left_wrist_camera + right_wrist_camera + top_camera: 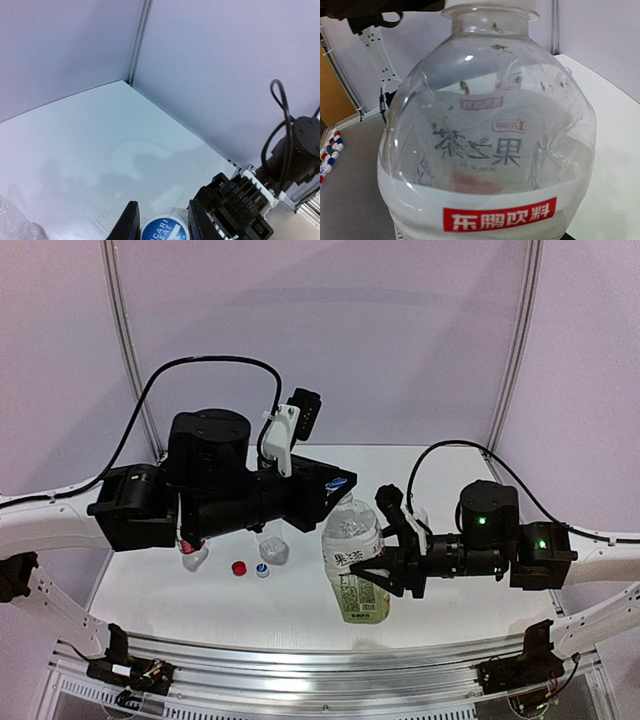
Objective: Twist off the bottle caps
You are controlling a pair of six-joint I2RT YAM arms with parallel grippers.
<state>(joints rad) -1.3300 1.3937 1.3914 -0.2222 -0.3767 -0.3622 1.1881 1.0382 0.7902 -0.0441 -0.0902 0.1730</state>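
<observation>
The larger white-and-green-labelled bottle (355, 575) is held in the air, slightly tilted, over the table's centre front. My right gripper (380, 545) is shut on its body from the right, and the bottle (485, 150) fills the right wrist view, hiding the fingers. My left gripper (338, 483) reaches over from the left and is shut on the bottle's white-and-blue cap (164, 231), with a finger (129, 225) on each side. I cannot tell whether that cap is still threaded. A red cap (238, 568) and a white-and-blue cap (262, 570) lie loose on the table. The small red-labelled bottle (192, 556) and the slim ribbed bottle (273, 549) sit partly under the left arm.
Pale backdrop walls (330, 340) close the table at the back and sides. A metal rail (320, 665) runs along the front edge. Several small coloured caps (329, 150) lie off to the left in the right wrist view. My right arm (280, 165) shows in the left wrist view.
</observation>
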